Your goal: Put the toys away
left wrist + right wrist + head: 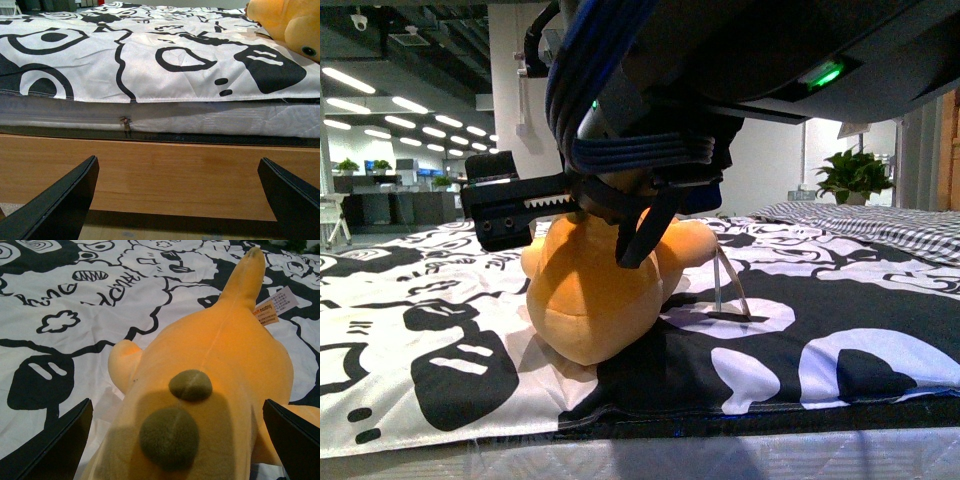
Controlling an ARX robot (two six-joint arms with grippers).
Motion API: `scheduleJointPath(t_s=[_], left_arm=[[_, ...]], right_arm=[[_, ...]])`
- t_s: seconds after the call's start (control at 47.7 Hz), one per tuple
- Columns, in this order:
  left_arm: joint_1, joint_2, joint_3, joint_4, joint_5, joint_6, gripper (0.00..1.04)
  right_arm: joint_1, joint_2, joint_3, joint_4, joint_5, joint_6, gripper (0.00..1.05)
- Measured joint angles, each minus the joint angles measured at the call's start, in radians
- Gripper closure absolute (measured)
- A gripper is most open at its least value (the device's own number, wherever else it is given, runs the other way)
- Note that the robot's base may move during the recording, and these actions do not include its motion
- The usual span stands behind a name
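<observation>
1. Right wrist view: my right pincer (176, 405) stands wide apart and empty, with the toy (215, 365) directly between and beneath its fingers.
2. The toy's long axis runs straight away from this pincer, so the jaws straddle its width. Its tag (275, 307) sits toward the far end.
3. It lies on the quilt (75, 305), near the bed's front edge.
4. My left pincer (177, 165), also apart and empty, faces the bed frame (165, 175), well apart from the toy.
5. I judge the right arm nearer, needing only a straight descent.
</observation>
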Motion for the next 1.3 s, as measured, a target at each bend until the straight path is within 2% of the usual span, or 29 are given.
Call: scheduleJointPath(t_s=[0.482,0.65,0.734,1.027,1.3], left_arm=[[0.0,0.0,0.0,0.0,0.0,0.0,0.06],[0.0,0.0,0.0,0.0,0.0,0.0,0.06],[0.0,0.0,0.0,0.0,0.0,0.0,0.06],[0.0,0.0,0.0,0.0,0.0,0.0,0.06],[0.0,0.0,0.0,0.0,0.0,0.0,0.06]], right_arm=[[0.006,0.015,-0.059,-0.004,0.036,-0.002,0.01],[0.007,0.015,-0.063,0.004,0.046,-0.001,0.27],[0.007,0.015,-0.066,0.007,0.045,0.001,0.36],[-0.004,-0.008,-0.089,0.022,0.029,0.045,0.84],[-0.012,-0.064,-0.093,0.022,-0.019,0.075,0.85]])
